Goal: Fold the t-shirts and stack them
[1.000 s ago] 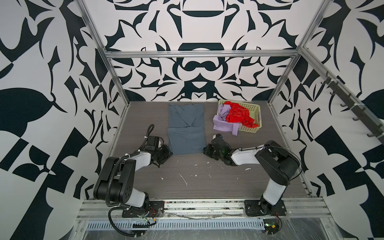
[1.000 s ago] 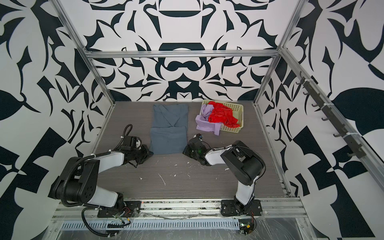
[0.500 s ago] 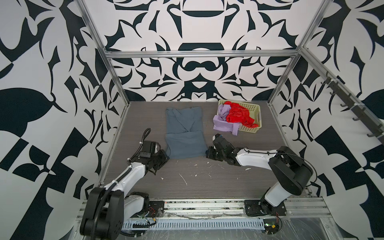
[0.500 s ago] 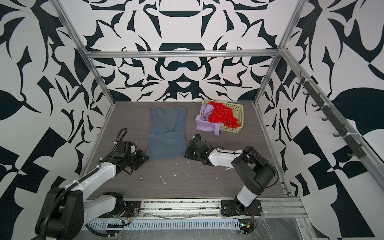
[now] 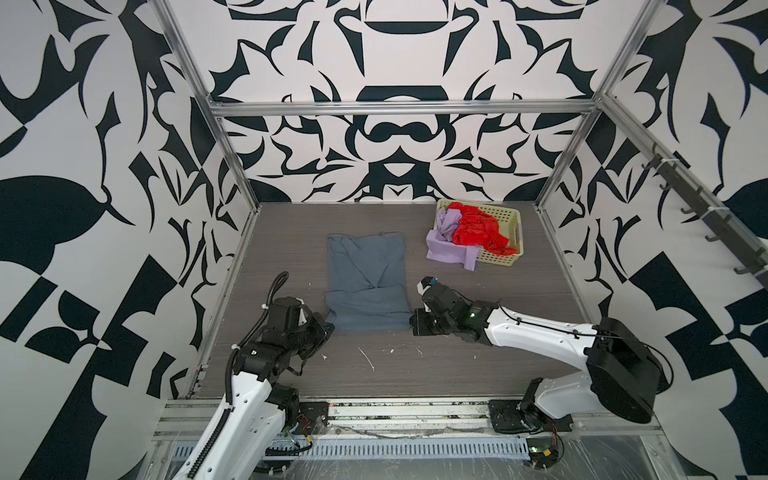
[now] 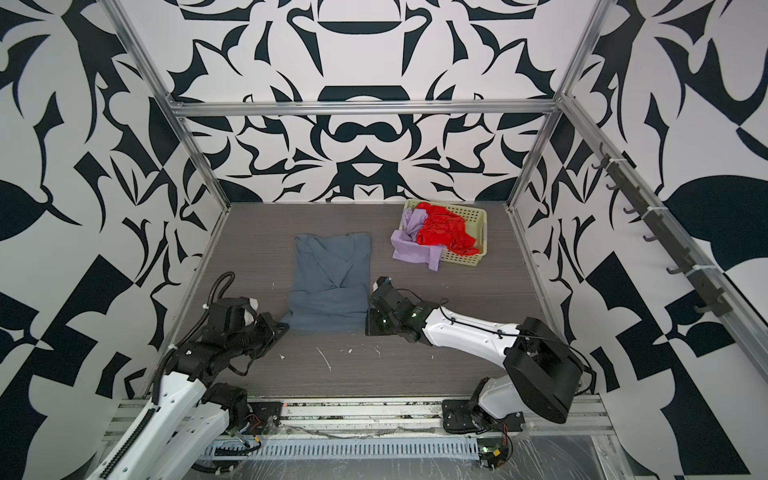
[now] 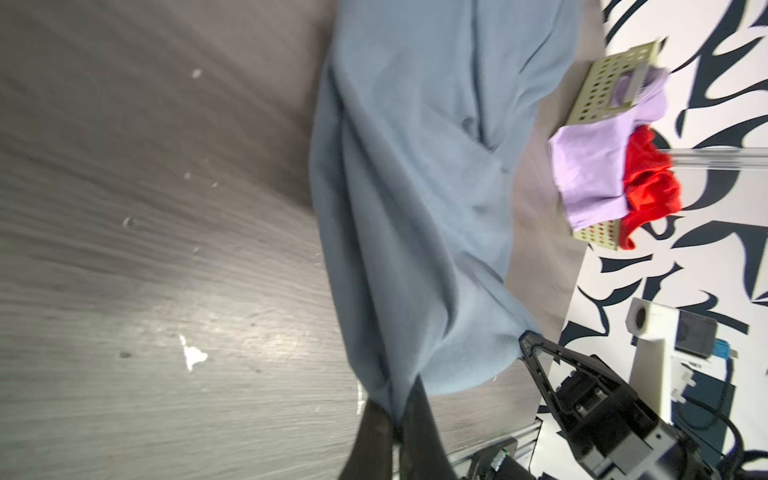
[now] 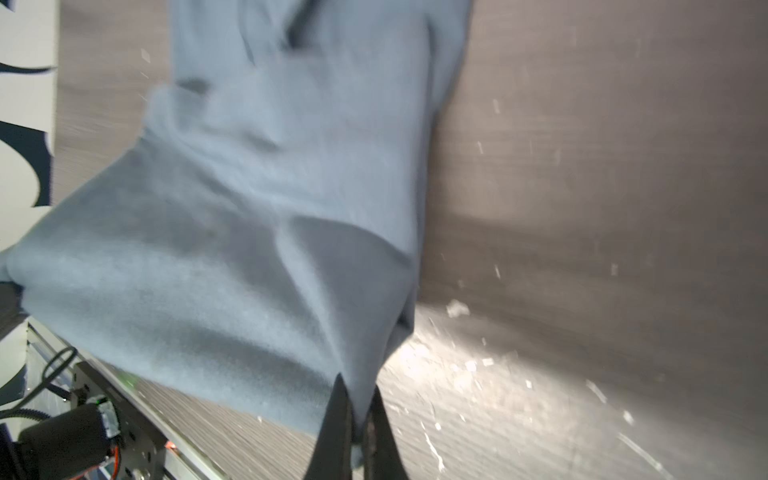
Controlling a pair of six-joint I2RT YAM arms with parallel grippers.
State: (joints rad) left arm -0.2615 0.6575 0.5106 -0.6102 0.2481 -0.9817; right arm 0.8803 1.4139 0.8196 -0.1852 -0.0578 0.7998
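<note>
At mid-table, the blue-grey t-shirt (image 5: 365, 286) lay partly folded, its 2 near corners clamped by the left gripper (image 5: 329, 328) and right gripper (image 5: 414, 323). The lengthwise fold seemed in hand; next, both should carry that edge evenly toward the far end.

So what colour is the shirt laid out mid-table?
Slate blue-grey; the shirt shows best in a top view.

one laid out, two in a heap

the blue-grey shirt (image 5: 365, 282) lies lengthwise on the tabletop (image 5: 498, 332), sleeves folded in, near corners raised slightly. the red shirt (image 5: 476, 226) and lilac shirt (image 5: 446, 248) sit crumpled in the far-right basket (image 5: 512, 216), the lilac spilling over its rim.
</note>
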